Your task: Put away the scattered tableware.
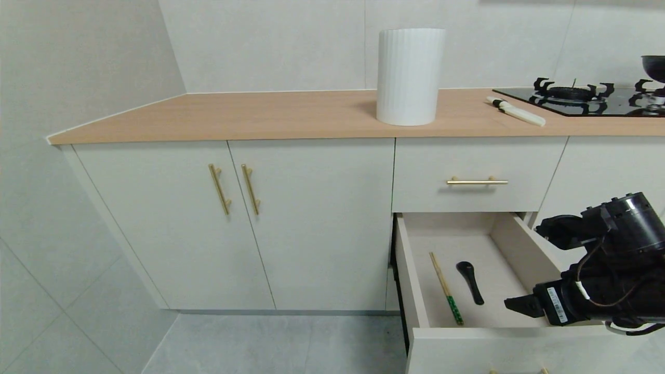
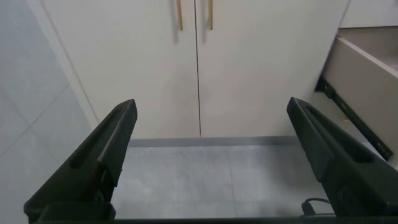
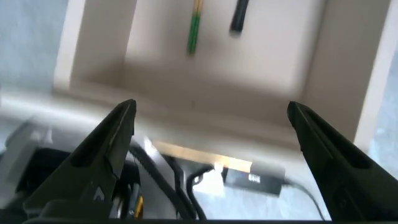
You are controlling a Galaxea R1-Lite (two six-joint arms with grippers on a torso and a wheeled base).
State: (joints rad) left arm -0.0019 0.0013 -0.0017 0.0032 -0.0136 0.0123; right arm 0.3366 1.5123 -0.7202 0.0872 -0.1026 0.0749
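At far left, left tool (image 2: 210, 106): spread wide, holding nothing, low before the shut cabinet doors (image 2: 261, 62) and above the floor tiles (image 2: 205, 180).

On the worktop (image 1: 234, 114), further right, a white ribbed canister (image 1: 410, 75), standing upright. Below the worktop and a little to the right, a shut upper drawer (image 1: 478, 166) and, under it, the open drawer (image 1: 410, 270), pulled far out. Inside, lying flat on the bottom: chopsticks (image 1: 446, 288) with green ends and, just beside them but not touching, a black spoon (image 1: 470, 281).

Up on the worktop again, right of the canister, a pale knife (image 1: 515, 110), lying just beside the gas hob (image 1: 582, 101) and well apart from the drawer.

At far right, right tool (image 3: 210, 106): also spread wide and empty, near the front right corner of the open drawer.

Looks like the pause after the last piece: two already in the drawer, the knife probably to stay where it is. Next calls for bringing the right tool down to the front of the open drawer, to its handle, then shutting the drawer by it.
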